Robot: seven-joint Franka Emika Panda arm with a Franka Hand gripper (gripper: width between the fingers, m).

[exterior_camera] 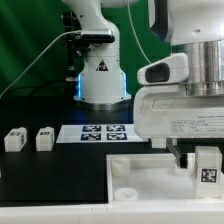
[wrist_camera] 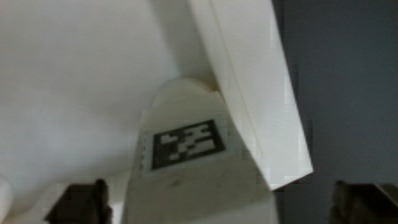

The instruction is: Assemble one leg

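Note:
A white leg point(wrist_camera: 183, 150) with a square black-and-white tag stands against the rim of the large white top point(wrist_camera: 249, 90). In the exterior view this leg point(exterior_camera: 207, 166) is at the top's point(exterior_camera: 135, 178) right end, under the hand. My gripper point(wrist_camera: 221, 203) is open. Its dark fingertips point(wrist_camera: 75, 202) stand on either side of the leg with a gap showing on each side. In the exterior view the gripper point(exterior_camera: 196, 160) is low over the table. Two more legs point(exterior_camera: 13, 139) point(exterior_camera: 43, 137) lie at the exterior view's left.
The marker board point(exterior_camera: 100, 131) lies on the black table in front of the robot's white base point(exterior_camera: 102, 80). The hand's large white body point(exterior_camera: 185, 110) hides the right back of the table. Cables hang at the back left.

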